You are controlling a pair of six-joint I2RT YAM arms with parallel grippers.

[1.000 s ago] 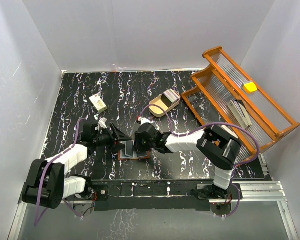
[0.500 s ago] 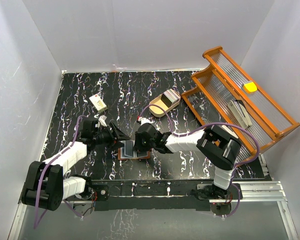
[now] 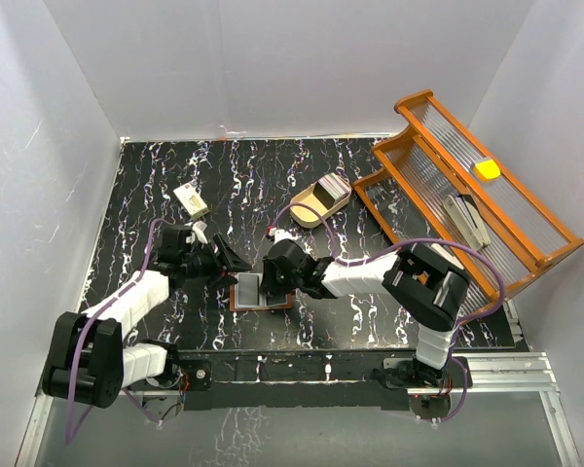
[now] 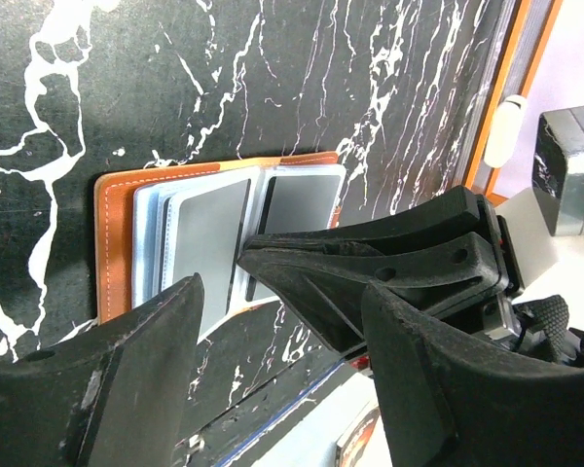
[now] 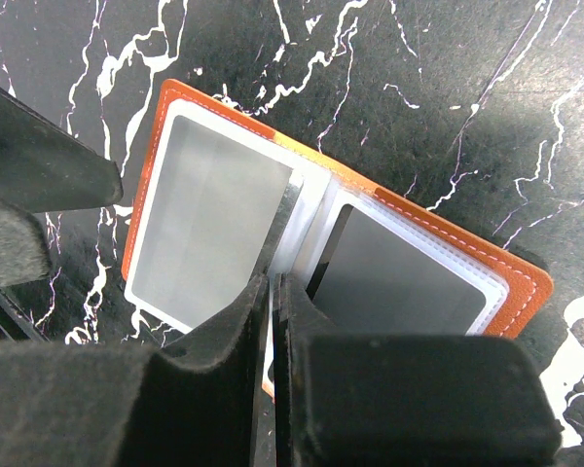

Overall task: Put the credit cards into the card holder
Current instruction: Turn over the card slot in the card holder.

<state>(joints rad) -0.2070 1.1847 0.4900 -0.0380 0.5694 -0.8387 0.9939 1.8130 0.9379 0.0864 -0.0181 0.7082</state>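
I press the clenched right gripper (image 5: pixel 273 280) onto the card holder's (image 4: pixel 114 243) fold, apparently pinning it open; left gripper (image 3: pixel 237 265) released alongside.

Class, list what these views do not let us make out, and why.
- Right wrist view: whether the shut right gripper pinches a sleeve of the open brown leather card holder; the gripper covers it.
- Left wrist view: part of the holder, behind that gripper.
- Top view: contents of the beige oval tray, too small.
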